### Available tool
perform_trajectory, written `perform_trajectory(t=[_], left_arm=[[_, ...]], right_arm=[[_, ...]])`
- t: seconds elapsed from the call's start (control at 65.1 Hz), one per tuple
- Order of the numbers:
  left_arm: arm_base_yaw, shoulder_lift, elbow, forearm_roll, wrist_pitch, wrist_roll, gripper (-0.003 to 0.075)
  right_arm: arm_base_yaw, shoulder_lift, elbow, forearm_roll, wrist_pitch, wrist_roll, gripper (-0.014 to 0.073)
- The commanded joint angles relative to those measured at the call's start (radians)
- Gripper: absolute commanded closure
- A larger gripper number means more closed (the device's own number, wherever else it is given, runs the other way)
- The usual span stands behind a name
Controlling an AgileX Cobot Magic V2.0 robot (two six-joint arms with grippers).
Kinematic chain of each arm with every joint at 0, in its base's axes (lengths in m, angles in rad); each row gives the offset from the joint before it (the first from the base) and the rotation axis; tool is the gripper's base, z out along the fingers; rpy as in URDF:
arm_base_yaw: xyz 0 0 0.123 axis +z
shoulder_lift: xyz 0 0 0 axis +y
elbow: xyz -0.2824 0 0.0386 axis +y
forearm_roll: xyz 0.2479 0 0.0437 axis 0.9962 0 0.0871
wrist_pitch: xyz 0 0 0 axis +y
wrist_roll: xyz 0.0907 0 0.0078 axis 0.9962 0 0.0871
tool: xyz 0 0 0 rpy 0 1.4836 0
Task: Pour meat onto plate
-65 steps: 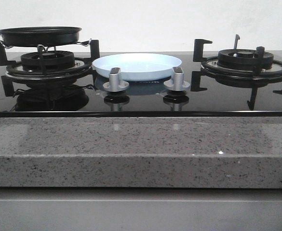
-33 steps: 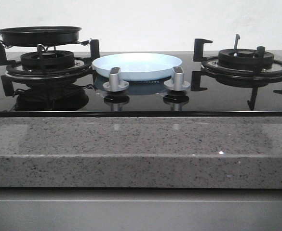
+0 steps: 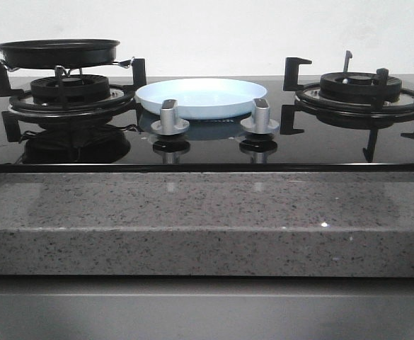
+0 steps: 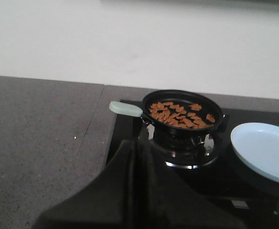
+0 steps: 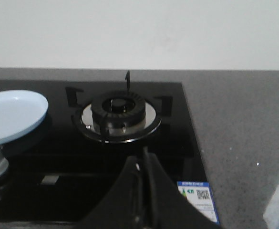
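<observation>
Black glass stovetop [image 3: 207, 145] fills the front view, set behind a speckled grey stone counter [image 3: 207, 219]. On the left burner [image 3: 69, 92] sits the black frying pan [image 3: 58, 52], seen edge-on here so its contents are hidden. Between the 2 burners lies the pale blue plate [image 3: 201, 97], flat on the glass, just behind 2 silver knobs [image 3: 170, 119] and bare as far as this low angle shows. The right burner [image 3: 362, 91] carries nothing, and neither arm appears in this view. Over to the left wrist view: the left gripper [image 4: 137, 157] shows as a dark shape, its fingers pressed together with nothing between them, hovering well short of the pan. The pan's pale green handle [image 4: 125, 108] sticks out toward the counter side, away from the plate [image 4: 265, 150]. And there's the meat [image 4: 180, 114], orange-brown chunks spread across the pan's floor, all inside it, none on the plate. Now the right wrist view: the right gripper [image 5: 144, 167] has its fingers closed against each other, empty, pointing at the bare right burner [image 5: 118, 112], with the plate's edge [image 5: 13, 117] off to one side and a blue-and-white label [image 5: 196, 193] on the glass corner.
</observation>
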Motion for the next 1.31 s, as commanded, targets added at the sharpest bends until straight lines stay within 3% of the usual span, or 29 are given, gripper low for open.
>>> perform_trajectory(t=[0.0, 0.369, 0.461, 0.538, 0.676, 0.768, 1.107, 1.291], left_arm=[[-0.002, 0.061, -0.036, -0.001, -0.050, 0.006, 0.0741], [-0.002, 0.223, -0.024, -0.003, -0.028, 0.006, 0.0740], [-0.002, 0.245, -0.017, -0.003, -0.049, 0.006, 0.0713], [-0.002, 0.259, -0.018, -0.003, -0.065, 0.006, 0.0605], [-0.002, 0.272, -0.018, -0.003, -0.093, 0.006, 0.0307], [-0.002, 0.272, -0.018, -0.003, -0.096, 0.006, 0.0195], [-0.002, 0.272, -0.018, -0.005, -0.093, 0.006, 0.0188], [-0.002, 0.272, -0.018, -0.005, -0.093, 0.006, 0.0189]], right_arm=[[-0.002, 0.060, -0.038, -0.021, -0.031, -0.004, 0.0664], [-0.002, 0.176, -0.037, -0.021, 0.036, -0.004, 0.0661], [-0.002, 0.191, -0.037, -0.021, 0.044, -0.004, 0.0602], [-0.002, 0.200, -0.037, -0.021, 0.049, -0.004, 0.0466], [-0.002, 0.204, -0.037, -0.021, 0.051, -0.004, 0.0200], [-0.002, 0.204, -0.037, -0.020, 0.051, -0.004, 0.0150], [-0.002, 0.204, -0.037, -0.019, 0.051, -0.004, 0.0151], [0.000, 0.220, -0.072, 0.044, 0.084, -0.004, 0.0151]])
